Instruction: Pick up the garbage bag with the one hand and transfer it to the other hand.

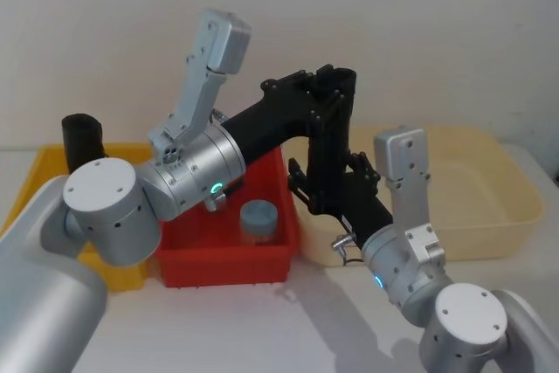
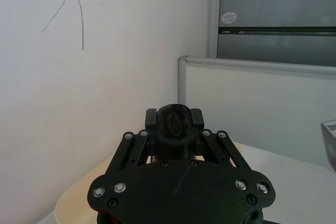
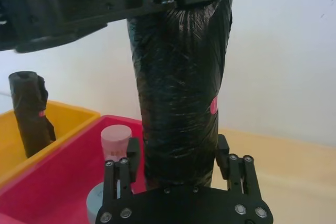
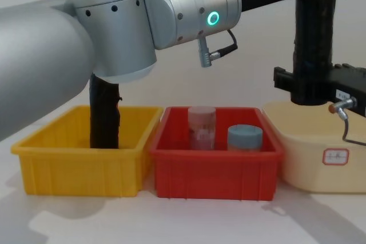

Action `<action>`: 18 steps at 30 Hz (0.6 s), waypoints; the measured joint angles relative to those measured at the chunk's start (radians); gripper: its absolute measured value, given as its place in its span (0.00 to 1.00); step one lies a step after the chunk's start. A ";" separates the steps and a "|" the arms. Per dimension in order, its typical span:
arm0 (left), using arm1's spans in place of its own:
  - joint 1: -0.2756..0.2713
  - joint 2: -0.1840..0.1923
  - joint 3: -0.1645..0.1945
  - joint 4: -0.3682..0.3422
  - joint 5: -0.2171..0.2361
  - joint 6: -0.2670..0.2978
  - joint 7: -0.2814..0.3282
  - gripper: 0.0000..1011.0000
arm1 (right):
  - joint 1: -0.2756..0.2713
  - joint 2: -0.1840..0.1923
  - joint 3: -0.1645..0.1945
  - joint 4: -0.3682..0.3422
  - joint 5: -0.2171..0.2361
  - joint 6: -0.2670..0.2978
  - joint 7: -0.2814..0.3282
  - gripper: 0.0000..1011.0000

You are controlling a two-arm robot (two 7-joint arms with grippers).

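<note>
Bag [image 4: 313, 44] hangs upright in air, left gripper [image 1: 334, 85] clamped on its top end. Right gripper [image 3: 178, 153] straddles the lower end; it's not yet closed on it. Looks light, squashy, slick: grip squarely across the roll.

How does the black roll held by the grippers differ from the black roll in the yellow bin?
The held roll hangs in the air, its top clamped by the left gripper, the right gripper around its lower end; the bin roll stands untouched in the yellow bin. The held roll looks tightly wrapped; the bin roll has a loose flap. Both are black and upright.
</note>
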 joint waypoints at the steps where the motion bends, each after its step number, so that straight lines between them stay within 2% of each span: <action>1: 0.000 0.000 0.000 0.000 0.000 0.000 0.000 0.35 | 0.004 -0.003 0.001 0.004 -0.001 0.003 0.000 0.83; 4: 0.000 0.000 0.000 0.000 0.000 0.000 0.000 0.35 | 0.009 -0.006 0.002 0.008 -0.001 0.007 -0.001 0.78; 5: 0.000 0.000 0.000 0.000 0.000 0.000 0.000 0.35 | 0.012 -0.009 0.002 0.011 -0.002 0.009 -0.001 0.72; 8: 0.000 0.000 0.000 0.000 0.000 0.000 0.000 0.35 | 0.016 -0.011 0.003 0.014 -0.002 0.012 -0.002 0.66; 9: 0.000 0.000 0.000 0.000 0.000 0.000 0.000 0.35 | 0.018 -0.013 0.004 0.015 -0.003 0.014 -0.002 0.60; 12: 0.000 0.000 0.000 0.000 0.000 0.000 0.000 0.35 | 0.021 -0.015 0.004 0.019 -0.003 0.016 -0.002 0.53; 18: 0.000 0.000 0.000 0.000 0.000 0.000 0.000 0.35 | 0.026 -0.019 0.005 0.023 -0.004 0.019 -0.003 0.53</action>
